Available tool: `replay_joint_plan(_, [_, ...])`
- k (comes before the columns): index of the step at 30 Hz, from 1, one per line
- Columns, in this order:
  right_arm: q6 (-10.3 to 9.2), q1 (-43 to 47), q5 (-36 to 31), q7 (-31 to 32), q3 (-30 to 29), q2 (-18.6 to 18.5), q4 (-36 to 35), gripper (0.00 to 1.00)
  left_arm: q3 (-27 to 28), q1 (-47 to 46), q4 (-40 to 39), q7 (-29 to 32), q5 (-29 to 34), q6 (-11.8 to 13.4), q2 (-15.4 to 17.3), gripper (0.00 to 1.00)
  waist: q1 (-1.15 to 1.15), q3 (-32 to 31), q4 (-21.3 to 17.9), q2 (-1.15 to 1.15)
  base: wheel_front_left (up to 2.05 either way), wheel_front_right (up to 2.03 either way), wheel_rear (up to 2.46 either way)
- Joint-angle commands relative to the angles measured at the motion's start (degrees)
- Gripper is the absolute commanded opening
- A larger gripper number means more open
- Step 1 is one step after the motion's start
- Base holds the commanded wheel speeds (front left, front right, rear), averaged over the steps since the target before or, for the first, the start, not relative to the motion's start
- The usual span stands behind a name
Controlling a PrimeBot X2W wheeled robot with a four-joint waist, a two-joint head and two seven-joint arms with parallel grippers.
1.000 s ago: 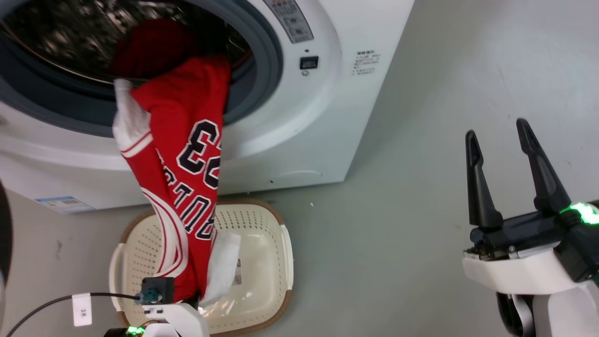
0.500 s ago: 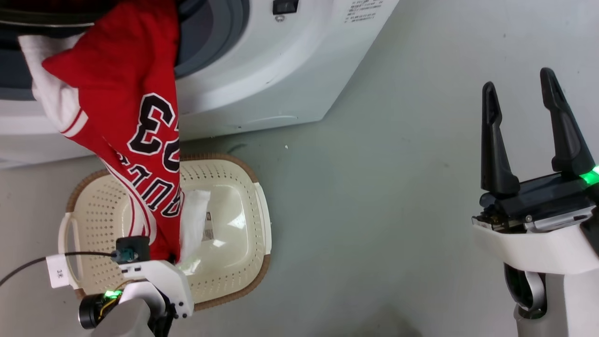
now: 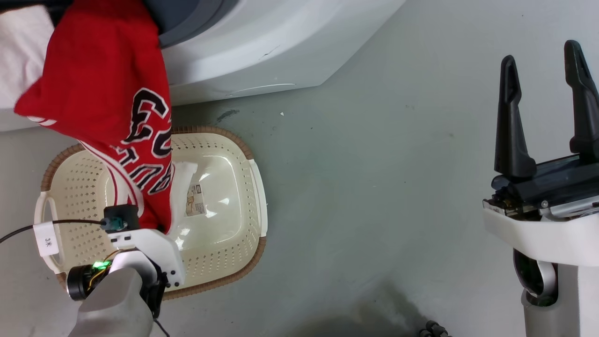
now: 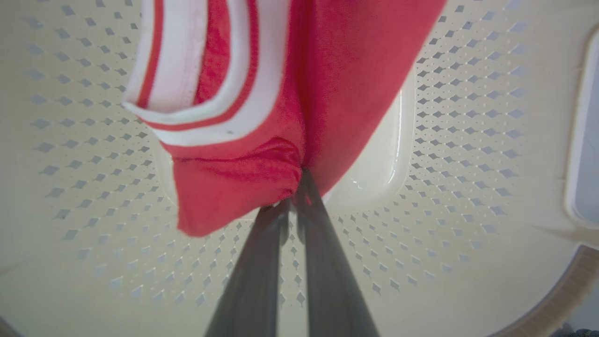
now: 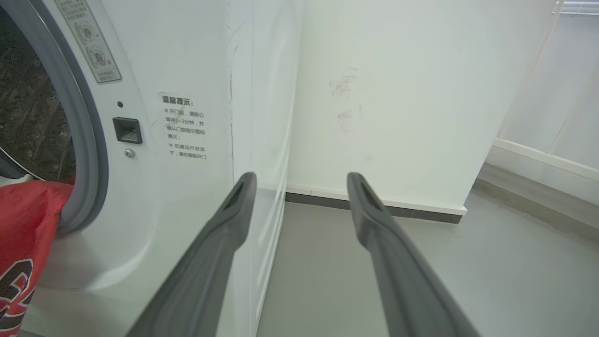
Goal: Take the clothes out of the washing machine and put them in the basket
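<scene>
Clothes [image 3: 103,79], red with white trim, hang at ten o'clock in our head view, trailing from the washing machine [image 3: 262,42] down into the basket [image 3: 79,187] on the floor [image 3: 374,164]. Our left hand [image 4: 294,196] grips their lower edge, closed tight on the fabric inside the basket. At three o'clock our right hand [image 3: 540,52] hovers spread, empty.

The grey-green floor [image 3: 374,164] takes up the middle and right of the head view. A dark smear [image 3: 227,113] lies at the upper left of centre, with a white speck [image 3: 281,113] near it on the right. A shadow [image 3: 355,313] darkens the bottom middle, and small black bits [image 3: 433,330] are cut off by the bottom edge. In the right wrist view, a white wall [image 5: 398,93] at top centre bears faint smudges [image 5: 344,86]. A white-and-dark skirting [image 5: 374,208] runs along its foot. Pale panels [image 5: 552,107] stand at the right.
</scene>
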Motion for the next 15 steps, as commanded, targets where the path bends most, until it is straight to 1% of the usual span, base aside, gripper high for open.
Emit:
replay_joint_plan(1, [-0.05,-1.0,0.3,-0.1,-0.3,0.0,-0.2,1.0,-0.2,-1.2,0.0,-0.3,0.1,0.3,-0.2,0.0,-0.01,0.5,0.1,0.0,0.0,0.0,0.0])
replay_joint_plan(6, [-0.05,-0.9,0.3,-0.1,-0.5,0.0,0.2,1.0,-0.6,-2.1,0.1,-0.8,0.2,0.4,-0.4,0.0,-0.01,0.7,0.4,0.0,0.0,0.0,0.0])
replay_joint_plan(11, [-0.05,-1.2,0.8,-0.1,-0.2,0.0,0.1,1.0,-0.9,-1.2,0.2,0.3,0.0,0.6,0.1,0.0,-0.01,0.6,0.2,0.0,0.0,0.0,0.0])
replay_joint_plan(12, [-0.05,-1.2,0.8,-0.1,-0.1,0.0,0.1,1.0,-1.3,-1.2,0.2,-0.3,0.7,1.2,0.5,0.77,-0.01,0.6,0.2,0.0,0.0,0.0,0.0])
replay_joint_plan(13, [-0.06,-1.2,0.8,-0.1,-0.2,0.0,0.1,1.0,-1.4,-1.3,0.2,-0.5,0.7,1.3,0.3,1.0,-0.01,0.5,0.2,0.0,0.0,0.0,0.0])
replay_joint_plan(15, [-0.05,-0.9,0.7,-0.1,-0.2,0.0,0.2,1.0,-1.8,-0.9,0.2,0.1,0.7,1.2,-0.3,1.0,-0.01,0.2,0.3,0.0,0.0,0.0,0.0])
